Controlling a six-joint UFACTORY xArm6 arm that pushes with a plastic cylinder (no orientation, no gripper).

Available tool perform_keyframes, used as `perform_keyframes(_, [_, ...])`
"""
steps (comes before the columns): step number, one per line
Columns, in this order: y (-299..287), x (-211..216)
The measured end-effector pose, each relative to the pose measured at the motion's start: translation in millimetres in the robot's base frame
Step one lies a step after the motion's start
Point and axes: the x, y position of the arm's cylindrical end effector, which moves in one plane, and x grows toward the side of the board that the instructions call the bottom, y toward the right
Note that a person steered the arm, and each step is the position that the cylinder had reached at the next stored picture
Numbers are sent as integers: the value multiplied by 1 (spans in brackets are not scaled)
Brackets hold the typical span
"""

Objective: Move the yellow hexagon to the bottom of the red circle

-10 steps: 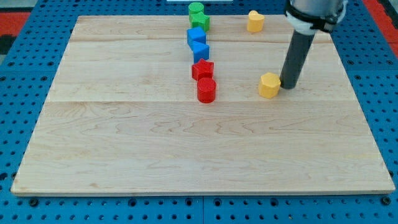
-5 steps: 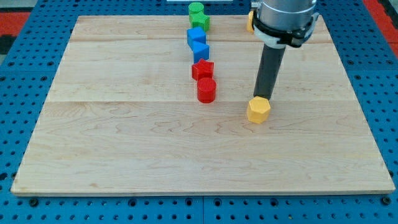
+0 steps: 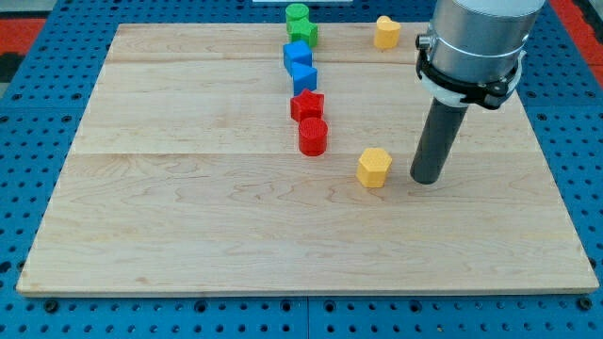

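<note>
The yellow hexagon lies on the wooden board, right of and slightly below the red circle. My tip rests on the board just to the right of the yellow hexagon, a small gap apart from it. The dark rod rises from the tip to the grey arm at the view's top right.
A column of blocks stands above the red circle: a red star, two blue blocks, and two green blocks. Another yellow block sits near the board's top edge. The wooden board lies on a blue pegboard.
The yellow hexagon has slid left and down toward the red circle. My tip pushed it from the upper right, then moved around to its right side.
</note>
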Motion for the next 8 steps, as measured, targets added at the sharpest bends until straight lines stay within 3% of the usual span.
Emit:
perform_keyframes(1, [-33, 0])
perform_keyframes(4, [-32, -33])
perform_keyframes(6, [-87, -16])
perform_keyframes(7, [-78, -16])
perform_keyframes(8, [-17, -55])
